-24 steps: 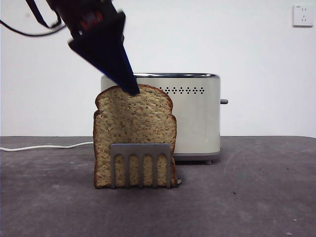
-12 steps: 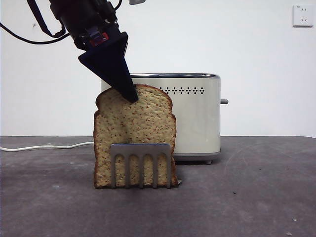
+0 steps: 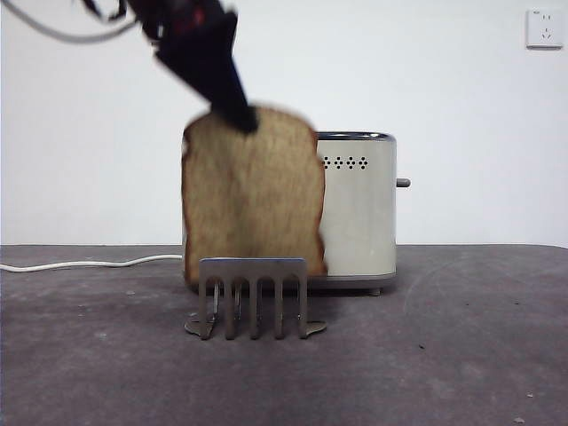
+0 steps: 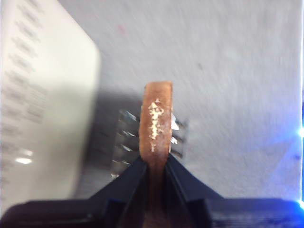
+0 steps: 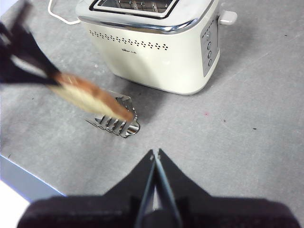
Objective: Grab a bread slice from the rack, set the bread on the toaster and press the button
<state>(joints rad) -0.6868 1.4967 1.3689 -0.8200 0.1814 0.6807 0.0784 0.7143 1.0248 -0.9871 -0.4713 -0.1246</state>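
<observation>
My left gripper [image 3: 240, 118] is shut on the top crust of the slice of bread [image 3: 253, 200] and holds it lifted partly out of the silver rack [image 3: 255, 297]. In the left wrist view the bread's brown crust edge [image 4: 155, 126] sits between my two jaws, with the rack [image 4: 127, 147] below it. The cream toaster [image 3: 359, 209] stands behind the bread, its small grey button [image 3: 403, 183] on its right side. In the right wrist view the toaster [image 5: 156, 42], its button [image 5: 228, 17], the blurred bread [image 5: 90, 97] and the rack [image 5: 116, 124] show. My right gripper [image 5: 155, 154] is shut and empty, away from them.
A white power cord [image 3: 89, 264] runs along the table at the left behind the rack. A wall socket [image 3: 543, 28] is at the upper right. The table's near edge [image 5: 28, 183] shows in the right wrist view.
My left gripper has risen with the bread, lifting the slice partly out of the rack and a little to the right. The lower part of the rack now stands bare.
</observation>
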